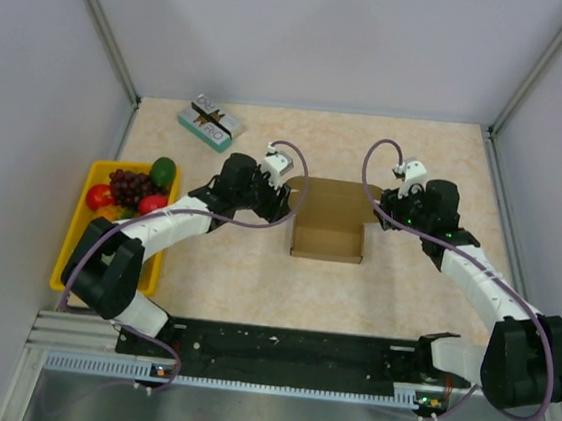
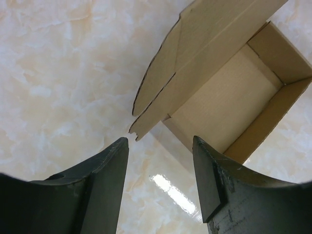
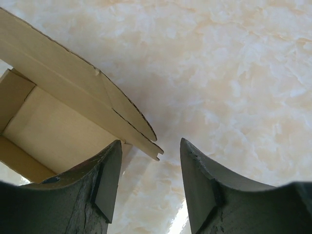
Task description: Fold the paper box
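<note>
The paper box (image 1: 329,219) is brown cardboard, partly folded, lying mid-table with its walls up and its lid flap open toward the back. My left gripper (image 1: 284,203) is open and empty at the box's left side. In the left wrist view the box (image 2: 229,92) lies ahead of the fingers, its tab corner just past the left fingertip (image 2: 117,151). My right gripper (image 1: 382,209) is open and empty at the box's right side. In the right wrist view the box (image 3: 53,126) sits ahead on the left, its flap tip above the gap between the fingers.
A yellow tray (image 1: 75,241) with fruit stands at the left edge. A small teal-and-white printed box (image 1: 211,123) lies at the back left. Grey walls close in the table on the left, back and right.
</note>
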Action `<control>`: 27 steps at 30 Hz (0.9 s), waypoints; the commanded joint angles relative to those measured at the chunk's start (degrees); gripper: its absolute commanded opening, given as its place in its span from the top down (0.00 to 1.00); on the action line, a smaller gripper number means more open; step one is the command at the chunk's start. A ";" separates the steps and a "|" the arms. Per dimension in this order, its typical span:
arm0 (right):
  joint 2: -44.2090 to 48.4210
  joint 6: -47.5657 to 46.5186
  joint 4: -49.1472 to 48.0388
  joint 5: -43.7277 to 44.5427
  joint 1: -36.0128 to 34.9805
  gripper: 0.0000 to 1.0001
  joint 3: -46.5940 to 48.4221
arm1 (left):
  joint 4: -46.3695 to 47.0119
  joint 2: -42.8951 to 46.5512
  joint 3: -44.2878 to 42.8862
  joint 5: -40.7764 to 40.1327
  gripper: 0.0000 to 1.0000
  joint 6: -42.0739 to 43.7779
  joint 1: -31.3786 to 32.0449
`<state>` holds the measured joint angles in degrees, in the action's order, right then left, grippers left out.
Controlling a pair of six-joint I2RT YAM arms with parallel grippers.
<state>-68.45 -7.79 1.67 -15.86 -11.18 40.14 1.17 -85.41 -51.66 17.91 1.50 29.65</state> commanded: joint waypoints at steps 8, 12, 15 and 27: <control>-0.90 -0.03 -7.65 -6.03 0.63 0.52 -1.03 | 1.38 -3.09 -6.17 3.70 0.45 1.84 -1.96; -1.51 -0.03 -7.04 -5.76 0.63 0.53 -0.77 | 0.50 -4.68 -7.49 4.49 0.45 1.67 -2.23; -1.78 0.06 -6.77 -6.55 0.55 0.55 -0.59 | 1.03 -5.65 -8.28 7.04 0.42 1.67 -2.23; -1.61 3.21 -7.38 -7.00 0.46 0.69 -1.29 | 1.72 -6.09 -8.55 5.30 0.64 -1.41 -1.88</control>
<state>-70.70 -6.87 -2.57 -21.34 -11.07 38.98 0.47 -93.27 -59.64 24.51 1.63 27.53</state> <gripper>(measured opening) 0.336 0.403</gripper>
